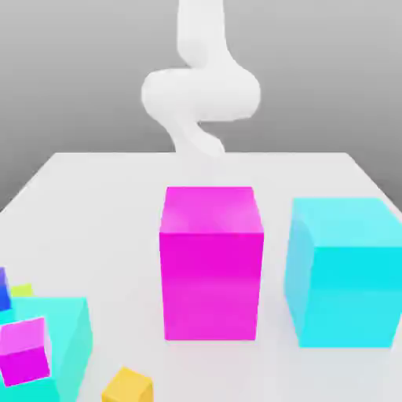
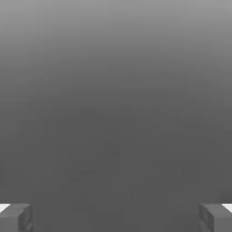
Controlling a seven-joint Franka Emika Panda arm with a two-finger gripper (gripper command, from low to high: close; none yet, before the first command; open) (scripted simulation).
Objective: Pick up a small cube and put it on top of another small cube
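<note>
The small lime cube [image 1: 22,290] peeks out at the exterior view's far left, partly hidden behind a cyan block. Near the front edge, left of centre, sits the orange-yellow small cube [image 1: 126,386]. My white arm [image 1: 200,94] rises behind the tall magenta block, far from both cubes. In the hand view my gripper [image 2: 116,218] is open. Its grey fingertips [image 2: 16,217] stand wide apart, with nothing between them and plain grey beyond.
A tall magenta block [image 1: 210,259] stands mid-table and a big cyan block [image 1: 345,271] to its right. At the front left, a cyan block [image 1: 67,334] has a small magenta cube [image 1: 23,349] on top of it. A small blue cube [image 1: 4,290] sits at the left edge.
</note>
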